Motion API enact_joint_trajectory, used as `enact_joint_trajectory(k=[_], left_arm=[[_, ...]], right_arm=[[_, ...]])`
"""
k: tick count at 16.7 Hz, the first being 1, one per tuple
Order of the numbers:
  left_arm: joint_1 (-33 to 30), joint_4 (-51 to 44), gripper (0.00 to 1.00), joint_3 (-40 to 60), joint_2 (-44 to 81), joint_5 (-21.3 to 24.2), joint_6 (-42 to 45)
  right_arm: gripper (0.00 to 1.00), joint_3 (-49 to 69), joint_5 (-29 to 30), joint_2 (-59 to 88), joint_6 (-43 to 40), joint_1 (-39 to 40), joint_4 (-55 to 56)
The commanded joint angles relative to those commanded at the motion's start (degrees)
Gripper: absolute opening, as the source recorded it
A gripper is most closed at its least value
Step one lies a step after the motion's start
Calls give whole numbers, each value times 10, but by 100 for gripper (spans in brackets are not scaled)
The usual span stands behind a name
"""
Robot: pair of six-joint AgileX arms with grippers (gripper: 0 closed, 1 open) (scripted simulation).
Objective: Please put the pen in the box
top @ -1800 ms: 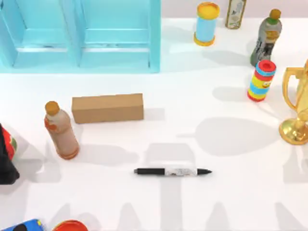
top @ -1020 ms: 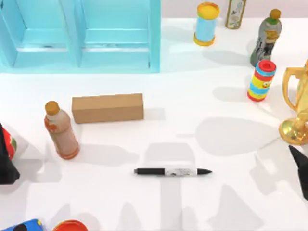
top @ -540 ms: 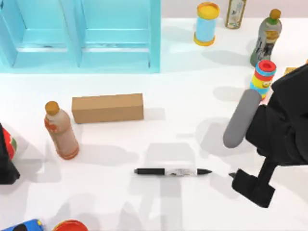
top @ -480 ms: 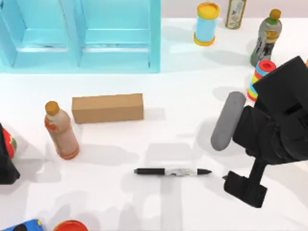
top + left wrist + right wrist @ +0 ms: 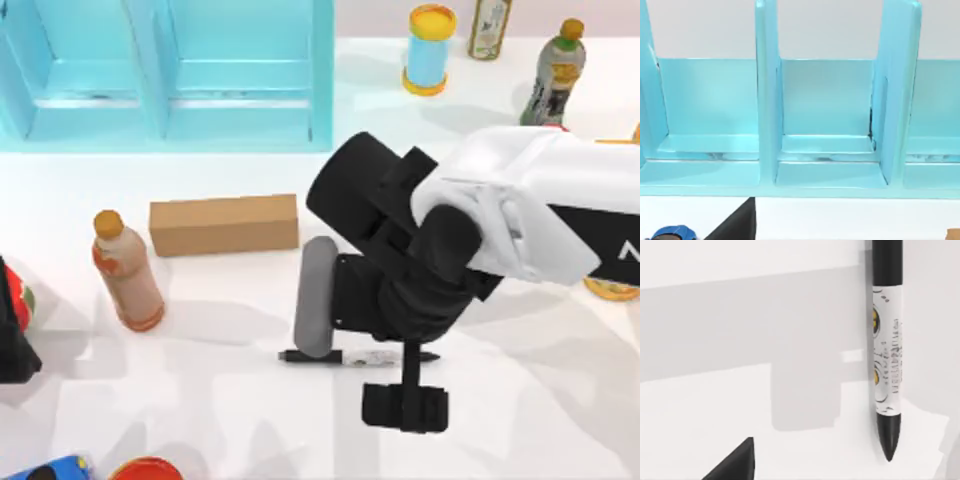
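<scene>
Your right hand (image 5: pixel 404 408) has swung in over the pen (image 5: pixel 375 357), grip state unclear; pen lies ungrasped on the tabletop (image 5: pixel 200 400), box (image 5: pixel 224 224) untouched.

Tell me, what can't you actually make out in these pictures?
- Slim black pen with white patterned middle: in the top view the right arm's black wrist and grey cylinder cover parts of it.
- Right pincer: whether open or shut is unclear from above.
- Light blue shelf box: cut off at the left wrist view's edges.

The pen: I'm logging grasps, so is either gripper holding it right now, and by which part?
Nothing is held. The pen lies flat on the table, with the right arm above it; no finger touches it in the right wrist view.
</scene>
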Motion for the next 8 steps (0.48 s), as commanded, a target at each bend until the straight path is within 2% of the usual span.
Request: enact_joint_trajectory(k=[8], left_arm=[[0, 0, 100, 0, 0, 0, 0]], right_arm=[[100, 111, 47, 95, -6, 33, -51]])
